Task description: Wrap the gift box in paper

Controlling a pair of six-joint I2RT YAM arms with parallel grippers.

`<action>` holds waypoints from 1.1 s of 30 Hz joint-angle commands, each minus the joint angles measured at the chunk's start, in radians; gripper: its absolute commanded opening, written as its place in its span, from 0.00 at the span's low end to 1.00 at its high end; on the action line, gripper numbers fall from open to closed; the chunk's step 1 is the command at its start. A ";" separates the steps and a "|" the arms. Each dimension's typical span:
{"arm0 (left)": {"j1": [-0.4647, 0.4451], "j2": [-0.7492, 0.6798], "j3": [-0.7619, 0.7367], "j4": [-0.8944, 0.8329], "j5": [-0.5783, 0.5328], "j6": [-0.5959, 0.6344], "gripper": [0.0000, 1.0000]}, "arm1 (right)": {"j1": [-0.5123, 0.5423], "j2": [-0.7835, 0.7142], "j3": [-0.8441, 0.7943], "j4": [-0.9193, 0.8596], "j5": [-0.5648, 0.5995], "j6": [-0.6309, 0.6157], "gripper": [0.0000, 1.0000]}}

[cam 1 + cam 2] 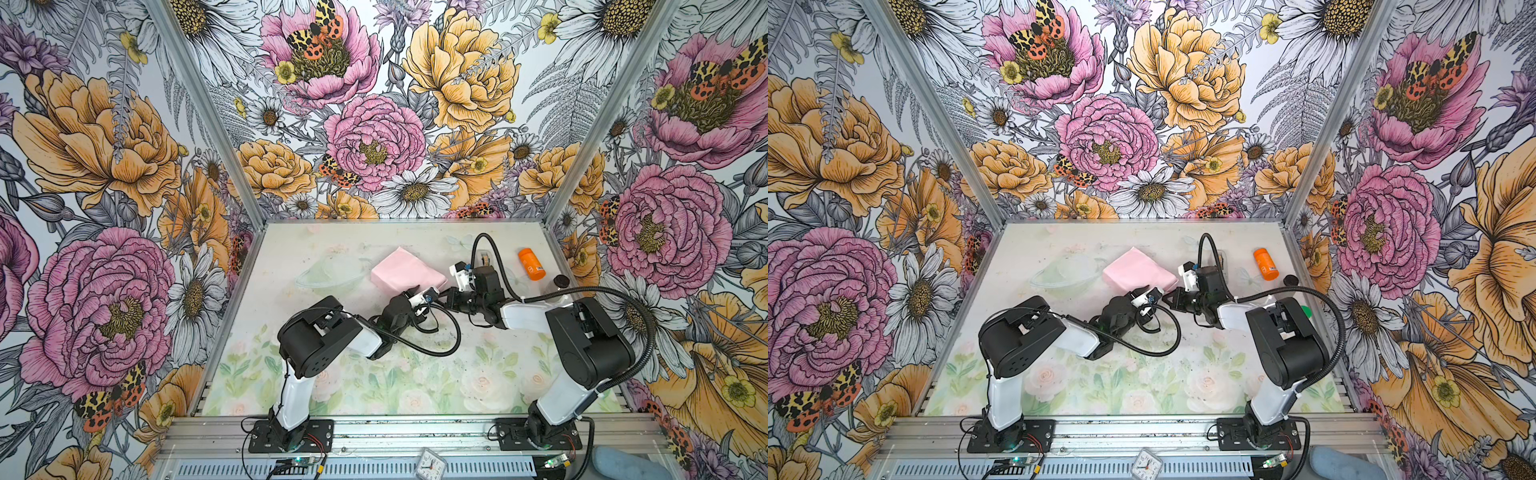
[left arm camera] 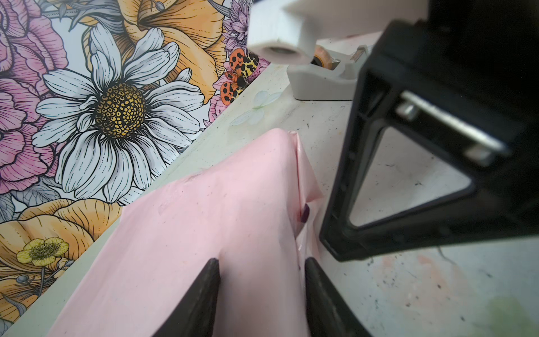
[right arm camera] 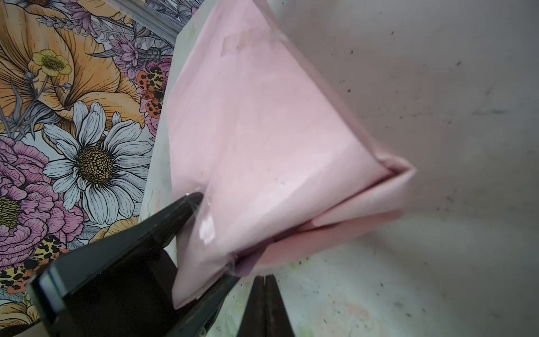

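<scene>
By the table's (image 1: 374, 374) right edge is a small dark-capped jar (image 1: 561, 281). Just beyond it an orange bottle (image 1: 532, 262) lies on its side. What either holds cannot be told.

The paper (image 1: 401, 269) sits mid-table, folded pale-pink side out into a boxy parcel. Its right end is open in loose folds, with a sliver of lilac at the near corner. The gift box is hidden inside.

Both arms rise from the near edge, elbows bent, forearms converging on the parcel's near side. The left gripper (image 2: 262, 274) is partly closed, its fingers clamping the parcel's near corner. The right gripper (image 3: 264, 281) hangs just beside that corner, fingers pressed together, empty. A grey tape dispenser (image 2: 318, 83) stands farther back.
</scene>
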 commanded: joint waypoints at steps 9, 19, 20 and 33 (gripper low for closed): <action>-0.022 0.097 -0.056 -0.302 0.095 -0.090 0.48 | 0.026 -0.013 0.048 0.026 0.005 0.015 0.03; -0.022 0.095 -0.057 -0.302 0.094 -0.088 0.48 | 0.028 0.056 0.115 0.034 0.024 0.011 0.02; -0.022 0.095 -0.057 -0.302 0.094 -0.088 0.48 | 0.027 0.054 0.115 0.033 0.024 0.011 0.02; -0.022 0.020 -0.038 -0.336 0.079 -0.064 0.65 | -0.033 -0.202 0.015 -0.108 0.055 -0.032 0.16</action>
